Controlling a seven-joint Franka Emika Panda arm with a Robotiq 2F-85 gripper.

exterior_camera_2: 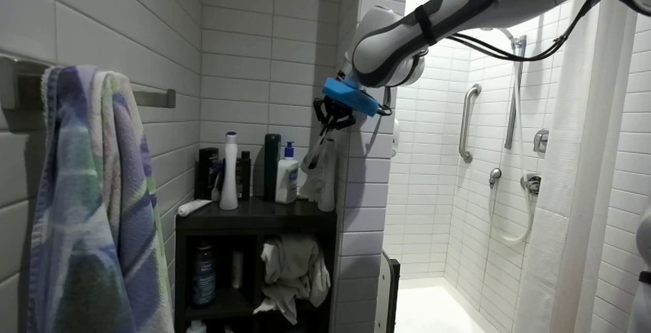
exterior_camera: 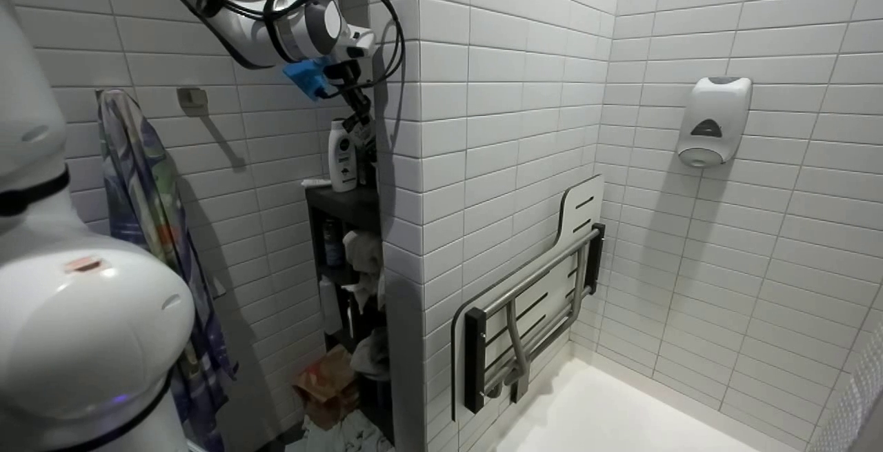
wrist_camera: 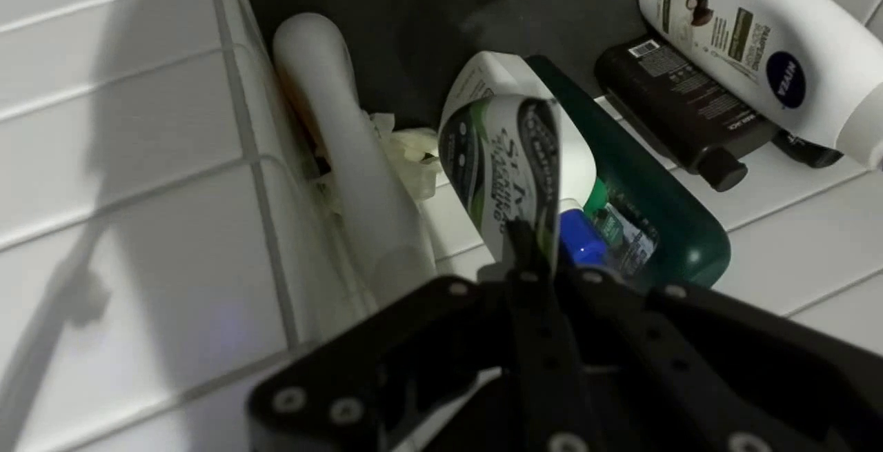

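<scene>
My gripper [wrist_camera: 541,269] is shut on the flat end of a tube [wrist_camera: 507,155] with a white, black and green label. The tube shows faintly in an exterior view [exterior_camera_2: 312,157], hanging below the gripper [exterior_camera_2: 325,130] above the right end of the black shelf unit [exterior_camera_2: 254,215]. In the wrist view the tube overlaps a white pump bottle [wrist_camera: 572,128] with a blue top; I cannot tell whether they touch. A slim white bottle [wrist_camera: 345,114] stands beside it by the wall corner. A dark green bottle [wrist_camera: 669,203] stands on the pump bottle's other side.
A white Nivea bottle [wrist_camera: 745,45] and a dark brown bottle [wrist_camera: 676,100] stand farther along the shelf top. A white tube [exterior_camera_2: 194,207] lies at its left end. The tiled wall corner [exterior_camera: 407,162] is close beside the gripper. A towel [exterior_camera_2: 96,195] hangs nearby.
</scene>
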